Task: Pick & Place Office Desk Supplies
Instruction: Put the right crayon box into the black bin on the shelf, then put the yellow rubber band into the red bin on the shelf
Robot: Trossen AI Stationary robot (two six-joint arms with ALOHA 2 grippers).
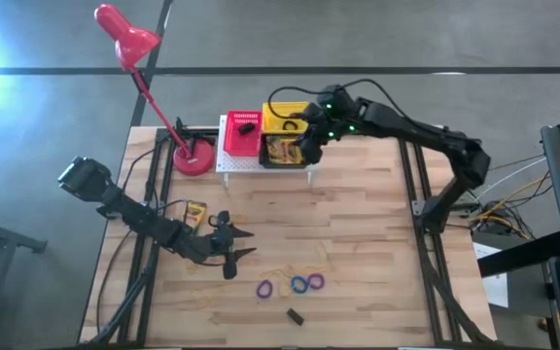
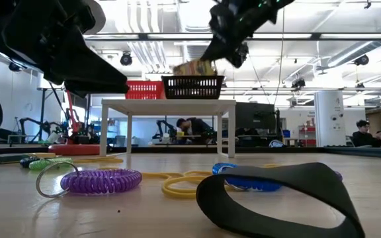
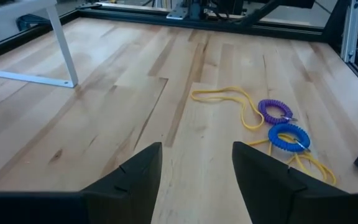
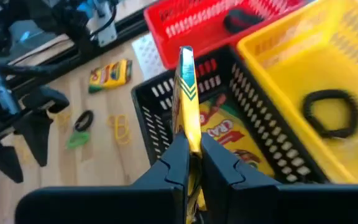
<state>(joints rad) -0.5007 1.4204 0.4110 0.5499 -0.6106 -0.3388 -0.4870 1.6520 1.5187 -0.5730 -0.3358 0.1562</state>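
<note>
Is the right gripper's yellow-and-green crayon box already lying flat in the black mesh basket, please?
No, the right gripper holds the crayon box upright above the black basket.

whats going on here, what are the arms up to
The right gripper is shut on a yellow-and-green crayon box, holding it on edge above the black mesh basket, where another crayon box already lies. The left gripper hovers open over the wooden table, near the coiled purple loop and blue loop.
</note>
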